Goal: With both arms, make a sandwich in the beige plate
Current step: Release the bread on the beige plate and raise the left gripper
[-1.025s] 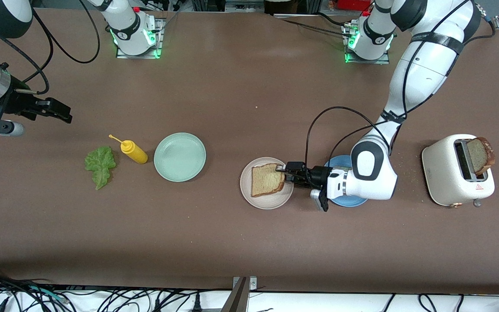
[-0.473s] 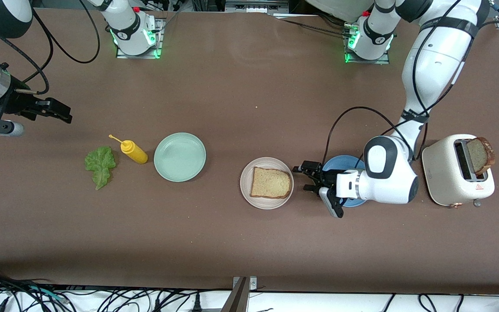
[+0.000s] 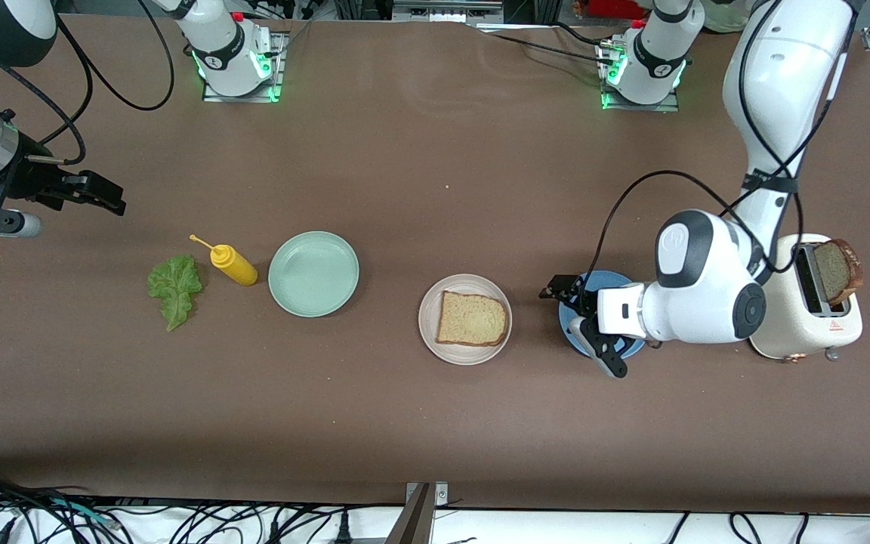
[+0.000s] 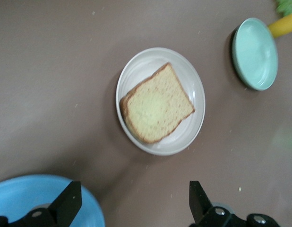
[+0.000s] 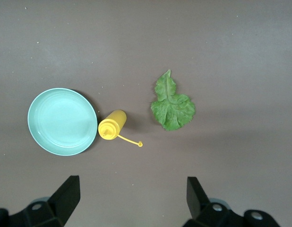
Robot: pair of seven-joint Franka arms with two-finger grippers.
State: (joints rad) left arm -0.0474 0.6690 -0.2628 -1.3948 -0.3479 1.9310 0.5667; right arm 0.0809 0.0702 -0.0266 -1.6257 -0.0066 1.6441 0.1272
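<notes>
One brown bread slice (image 3: 473, 319) lies flat on the beige plate (image 3: 435, 332), also seen in the left wrist view as bread slice (image 4: 158, 105) on beige plate (image 4: 139, 71). My left gripper (image 3: 565, 307) hangs open and empty over the edge of the blue plate (image 3: 609, 281), apart from the bread; its tips frame bare table at left gripper (image 4: 134, 208). A second bread slice (image 3: 835, 272) stands in the toaster (image 3: 790, 310). The lettuce leaf (image 3: 174, 287) lies toward the right arm's end, with lettuce leaf (image 5: 172, 105) under my right gripper (image 5: 132, 198). That right gripper (image 3: 106, 198) waits open.
A yellow squeeze bottle (image 3: 232, 264) lies between the lettuce and a mint-green plate (image 3: 313, 273); the right wrist view shows bottle (image 5: 112, 125) and mint-green plate (image 5: 62, 121). The blue plate (image 4: 23, 201) sits between beige plate and toaster.
My left gripper let go of the bread slice, which now lies flat on the beige plate, opened wide, and drew back over the blue plate toward the toaster. The right arm stayed still.
</notes>
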